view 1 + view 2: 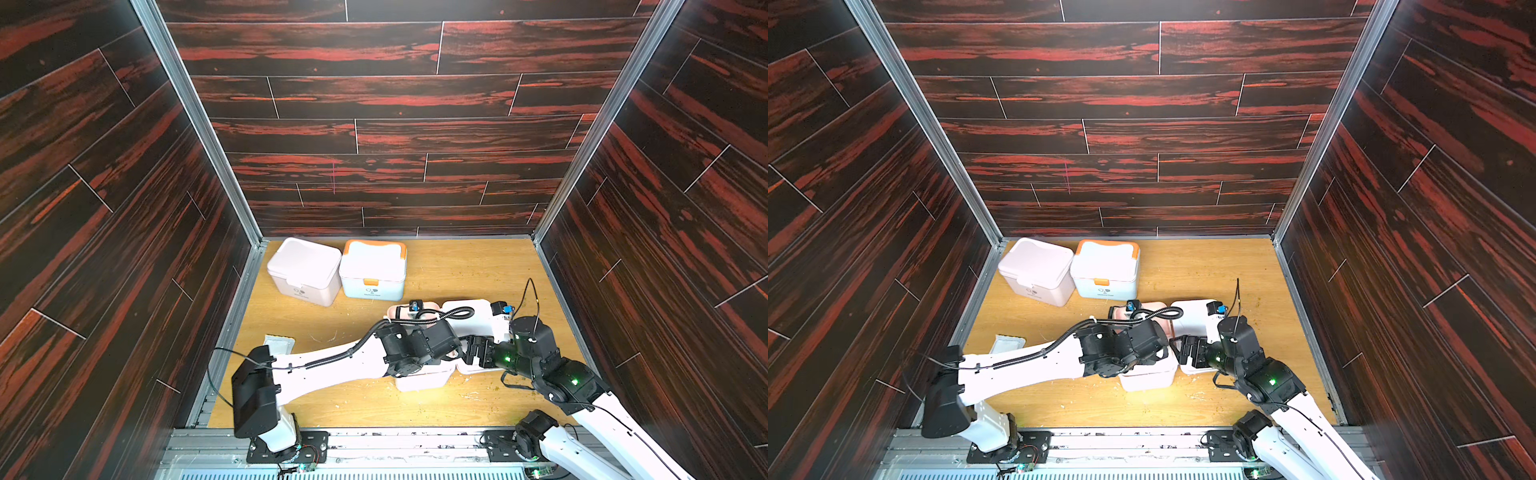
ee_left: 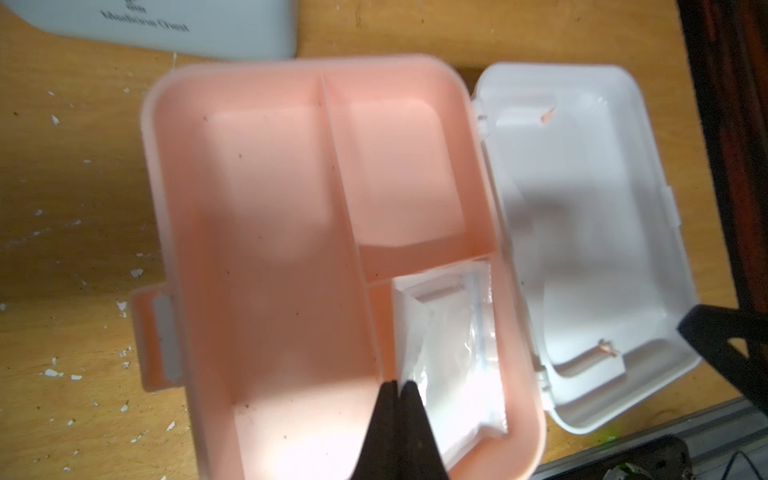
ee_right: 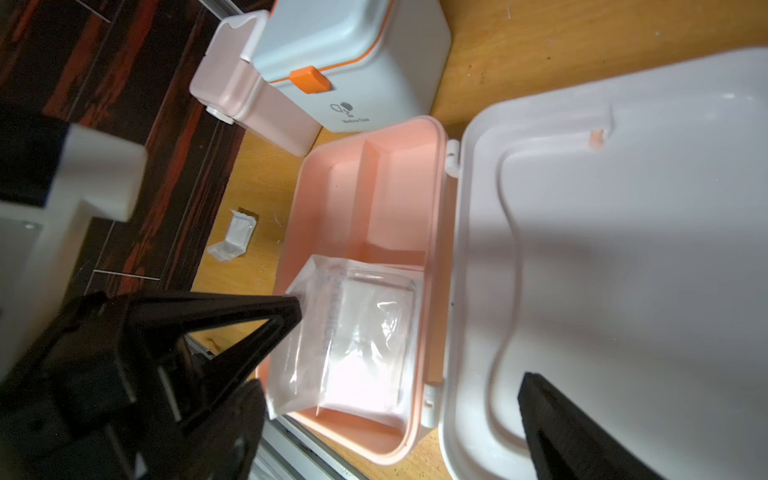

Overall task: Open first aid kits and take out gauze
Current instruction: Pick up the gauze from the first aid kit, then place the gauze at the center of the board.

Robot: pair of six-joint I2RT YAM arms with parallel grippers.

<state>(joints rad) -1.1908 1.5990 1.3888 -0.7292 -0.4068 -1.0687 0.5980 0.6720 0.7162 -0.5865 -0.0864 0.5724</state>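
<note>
An open pink first aid kit [image 2: 257,249] stands mid-table, its white lid [image 2: 582,216] swung flat beside it. A clear-wrapped gauze packet [image 2: 449,345] lies tilted in a small compartment. My left gripper [image 2: 399,384] reaches into the kit, shut on the packet's edge by the divider. In the right wrist view the gauze packet [image 3: 357,340] has one corner raised over the rim. My right gripper [image 3: 390,382] hangs open over the kit and lid, holding nothing. In both top views my left wrist covers most of the open kit [image 1: 419,380] [image 1: 1148,380].
Two closed kits stand at the back left: a pinkish-white one [image 1: 303,270] and a blue-white one with orange trim [image 1: 372,268]. Another gauze packet [image 1: 279,345] lies on the wooden table near the left wall. Dark panel walls close in three sides.
</note>
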